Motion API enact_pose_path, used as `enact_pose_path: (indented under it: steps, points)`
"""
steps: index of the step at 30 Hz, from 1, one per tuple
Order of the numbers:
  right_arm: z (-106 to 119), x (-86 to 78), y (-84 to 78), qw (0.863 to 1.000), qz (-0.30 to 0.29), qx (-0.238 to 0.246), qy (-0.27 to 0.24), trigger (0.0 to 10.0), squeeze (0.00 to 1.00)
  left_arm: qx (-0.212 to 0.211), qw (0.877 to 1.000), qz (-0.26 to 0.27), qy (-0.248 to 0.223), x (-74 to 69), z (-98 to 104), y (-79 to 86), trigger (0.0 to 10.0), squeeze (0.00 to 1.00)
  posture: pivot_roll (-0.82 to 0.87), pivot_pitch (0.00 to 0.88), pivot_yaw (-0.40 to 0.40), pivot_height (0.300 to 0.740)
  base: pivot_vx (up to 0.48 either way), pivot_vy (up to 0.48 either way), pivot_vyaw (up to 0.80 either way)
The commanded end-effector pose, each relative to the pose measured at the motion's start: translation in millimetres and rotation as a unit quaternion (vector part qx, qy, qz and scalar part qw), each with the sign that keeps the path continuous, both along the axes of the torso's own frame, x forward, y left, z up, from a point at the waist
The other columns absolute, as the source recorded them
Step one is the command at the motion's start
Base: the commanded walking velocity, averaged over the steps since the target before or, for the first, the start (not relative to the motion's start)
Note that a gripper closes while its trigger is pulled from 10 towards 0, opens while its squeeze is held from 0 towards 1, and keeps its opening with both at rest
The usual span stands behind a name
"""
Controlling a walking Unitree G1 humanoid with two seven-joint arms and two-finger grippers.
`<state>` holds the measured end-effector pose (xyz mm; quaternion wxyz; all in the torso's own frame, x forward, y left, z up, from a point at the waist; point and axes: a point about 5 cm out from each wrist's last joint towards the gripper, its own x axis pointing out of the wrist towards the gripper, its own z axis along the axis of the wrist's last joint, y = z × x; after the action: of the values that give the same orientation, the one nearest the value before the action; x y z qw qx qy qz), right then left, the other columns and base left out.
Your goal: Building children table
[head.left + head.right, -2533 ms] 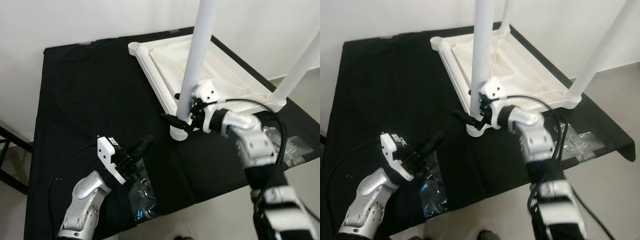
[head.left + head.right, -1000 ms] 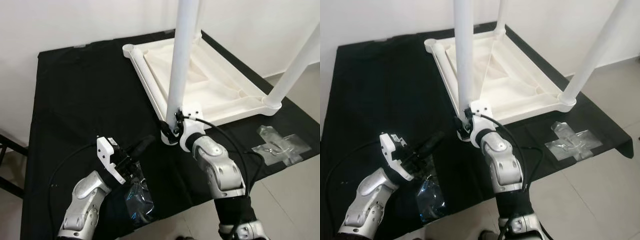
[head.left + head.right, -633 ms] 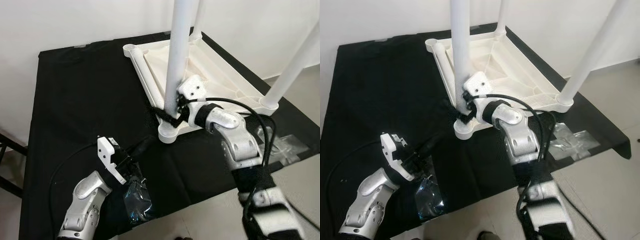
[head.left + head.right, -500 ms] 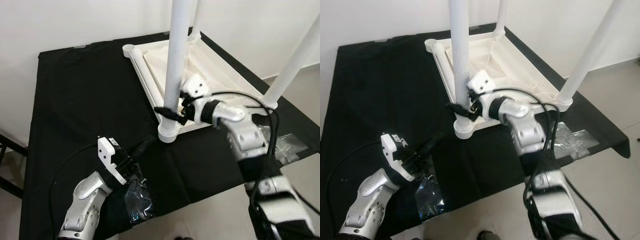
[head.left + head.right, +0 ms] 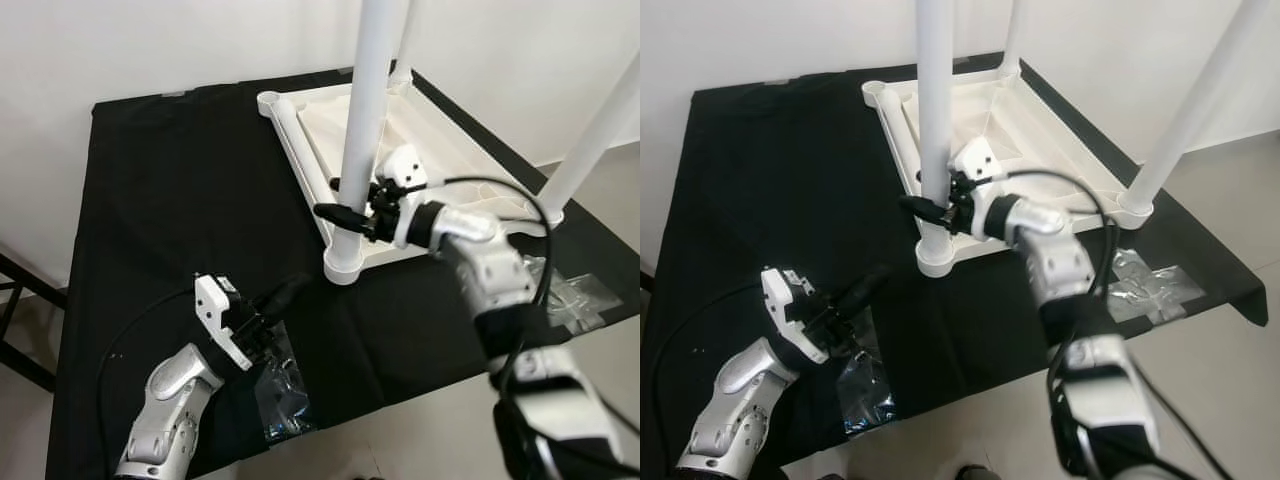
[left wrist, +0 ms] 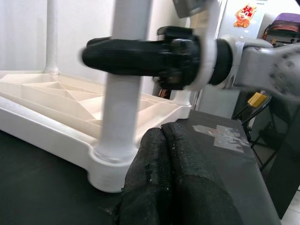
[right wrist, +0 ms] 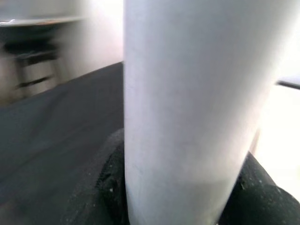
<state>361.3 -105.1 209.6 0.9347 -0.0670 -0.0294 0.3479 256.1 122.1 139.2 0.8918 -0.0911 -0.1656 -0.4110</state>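
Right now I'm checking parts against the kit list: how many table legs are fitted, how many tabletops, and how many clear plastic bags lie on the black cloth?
Table legs standing in the corner sockets: 3
White tabletop, upside down: 1
Clear plastic bags on the black cloth: 2
Total: 6

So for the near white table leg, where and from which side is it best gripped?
Low on the near leg, just above its corner socket, coming in level from the right side. The leg is a smooth upright tube, so fingers fit across it there, as the right gripper already does. The left gripper rests shut nearby.
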Motion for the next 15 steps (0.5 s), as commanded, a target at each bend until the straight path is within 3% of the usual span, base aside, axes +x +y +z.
enact_pose_path:
  steps: [1,2,3,4,5,6,7,9,10,15]
  points:
    - [-42,-4.6,-14.5,0.986,-0.147,-0.022,0.08,0.0,0.0,0.006,1.0,-0.003,0.004,-2.5,-2,1.2,10.0,0.0,0.01,0.153,-0.025,0.74,0.0,0.0,0.0]
    - [-53,-16.2,-6.4,0.979,-0.176,-0.004,0.103,0.0,0.0,0.006,1.0,-0.003,0.004,-2.2,-2,1.8,10.0,0.0,0.01,0.152,-0.021,0.74,0.0,0.0,0.0]
    - [-53,-16.2,-6.4,0.979,-0.176,-0.004,0.103,0.0,0.0,0.006,1.0,-0.003,0.004,-2.2,-2,1.8,10.0,0.0,0.01,0.152,-0.021,0.74,0.0,0.0,0.0]
    - [-60,-25.4,5.2,0.977,-0.184,0.023,0.109,0.0,0.0,0.007,1.0,-0.003,0.004,-1.5,-2,2.6,10.0,0.0,-0.01,0.136,-0.006,0.74,0.0,0.0,0.0]
    - [-62,-29.7,15.9,0.979,-0.172,0.034,0.105,8.7,0.0,0.007,1.0,-0.004,0.006,-0.6,-3,3.0,10.0,0.0,0.0,0.133,-0.001,0.74,0.0,0.0,0.0]
    - [-61,-30.3,23.7,0.981,-0.161,0.039,0.101,10.0,0.0,0.007,1.0,-0.004,0.007,0.3,-3,3.3,10.0,0.0,0.0,0.134,-0.002,0.74,0.0,0.0,0.0]
    - [-55,-30.5,33.9,0.985,-0.133,0.055,0.092,10.0,0.57,0.008,1.0,-0.003,0.008,1.6,-3,3.7,10.0,0.0,0.0,0.127,-0.007,0.74,0.0,0.0,0.0]
    - [-51,-30.7,39.8,0.988,-0.112,0.063,0.088,10.0,0.57,0.008,1.0,-0.002,0.009,2.5,-3,3.8,10.0,0.0,0.0,0.125,-0.008,0.74,0.0,0.0,0.0]
    - [-43,-32.7,51.0,0.991,-0.061,0.087,0.081,10.0,1.0,0.001,1.0,0.006,0.01,3.8,-3,5.4,10.0,0.0,0.0,0.123,-0.015,0.74,0.0,0.0,0.0]
    - [-28,-41.2,64.0,0.991,0.014,0.117,0.063,10.0,1.0,-0.024,0.999,0.039,0.02,8.5,-1,13.4,10.0,0.0,0.0,0.119,-0.02,0.74,0.0,0.0,0.0]
